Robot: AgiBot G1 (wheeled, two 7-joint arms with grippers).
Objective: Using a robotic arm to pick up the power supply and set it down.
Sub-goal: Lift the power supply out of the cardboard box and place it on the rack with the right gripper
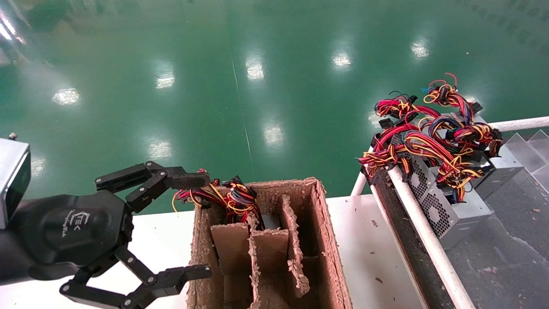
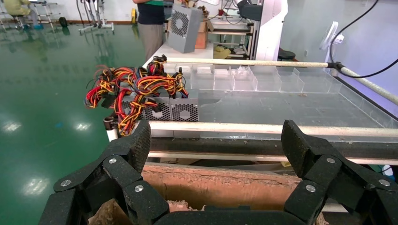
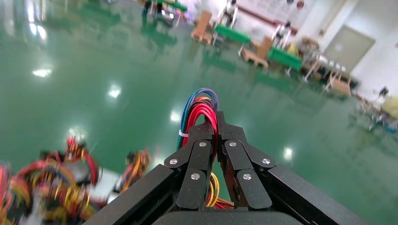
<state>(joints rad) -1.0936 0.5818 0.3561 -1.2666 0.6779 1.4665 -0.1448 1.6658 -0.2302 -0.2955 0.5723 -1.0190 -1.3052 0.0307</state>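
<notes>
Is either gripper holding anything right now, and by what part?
The right gripper is shut on a wire bundle, pinched between its fingertips; the unit itself is out of view. The left gripper is open and empty beside the cardboard box.

Left gripper [image 1: 188, 226] – white logo, lettering unreadable.

Wires [image 1: 231, 198] over cardboard dividers [image 1: 266, 249]
</notes>
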